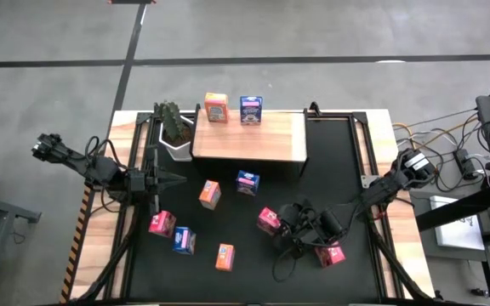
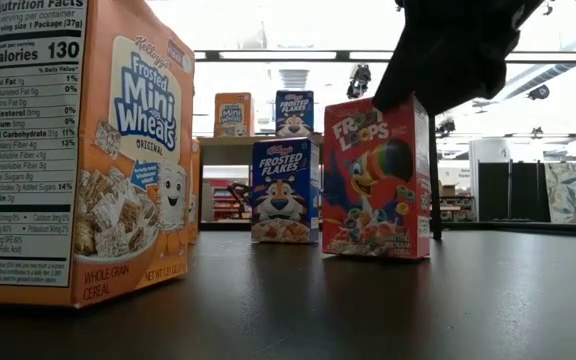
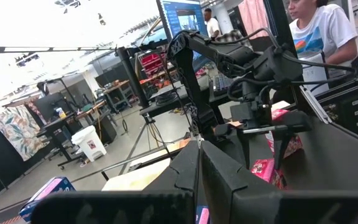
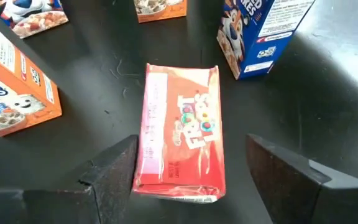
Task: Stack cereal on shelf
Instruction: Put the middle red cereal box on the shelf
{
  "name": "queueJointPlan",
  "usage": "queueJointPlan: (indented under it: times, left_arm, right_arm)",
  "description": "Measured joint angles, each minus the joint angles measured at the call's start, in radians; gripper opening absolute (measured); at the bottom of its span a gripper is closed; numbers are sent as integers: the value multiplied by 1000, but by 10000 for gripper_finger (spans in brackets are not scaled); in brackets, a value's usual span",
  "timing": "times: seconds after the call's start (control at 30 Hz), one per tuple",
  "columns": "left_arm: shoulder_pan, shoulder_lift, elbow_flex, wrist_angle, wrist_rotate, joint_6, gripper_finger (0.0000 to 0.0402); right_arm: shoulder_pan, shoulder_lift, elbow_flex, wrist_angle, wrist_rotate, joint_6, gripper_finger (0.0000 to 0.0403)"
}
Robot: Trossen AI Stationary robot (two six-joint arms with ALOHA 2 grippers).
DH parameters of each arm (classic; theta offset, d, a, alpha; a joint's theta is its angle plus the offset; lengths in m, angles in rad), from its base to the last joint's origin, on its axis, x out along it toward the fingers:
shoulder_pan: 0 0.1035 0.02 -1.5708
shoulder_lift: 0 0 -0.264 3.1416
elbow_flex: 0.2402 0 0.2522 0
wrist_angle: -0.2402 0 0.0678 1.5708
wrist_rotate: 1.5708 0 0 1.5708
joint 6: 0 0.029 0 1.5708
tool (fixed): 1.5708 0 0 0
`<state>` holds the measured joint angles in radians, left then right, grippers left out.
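Cereal boxes are scattered on the black bench mat, and two already stand at the shelf's (image 1: pixel 248 136) back edge. One pink-red box (image 1: pixel 269 220) stands near the middle. The right hand (image 1: pixel 289 226) hangs over it with fingers spread wide and holds nothing, probably getting ready to grab it. The left hand (image 1: pixel 173 178) waits near the left edge, fingers pressed together.

Hidden and cut-off parts

In the low view the orange box (image 2: pixel 83 150) runs past the left and top edges, and the right gripper's dark bulk hides the top corner of the pink-red box (image 2: pixel 378 180). From above, the arm covers part of another pink-red box (image 1: pixel 331 253); the left gripper (image 1: pixel 173 178) looks closed, perhaps.
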<state>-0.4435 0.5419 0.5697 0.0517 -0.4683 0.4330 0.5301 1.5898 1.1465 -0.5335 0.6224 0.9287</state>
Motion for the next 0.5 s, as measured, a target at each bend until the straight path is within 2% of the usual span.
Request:
queueJointPlan:
  times: [0.5]
  left_arm:
    - [0,0,-2,0,0,0,0]
  right_arm:
    - [0,0,-8,20,-1,-23,190]
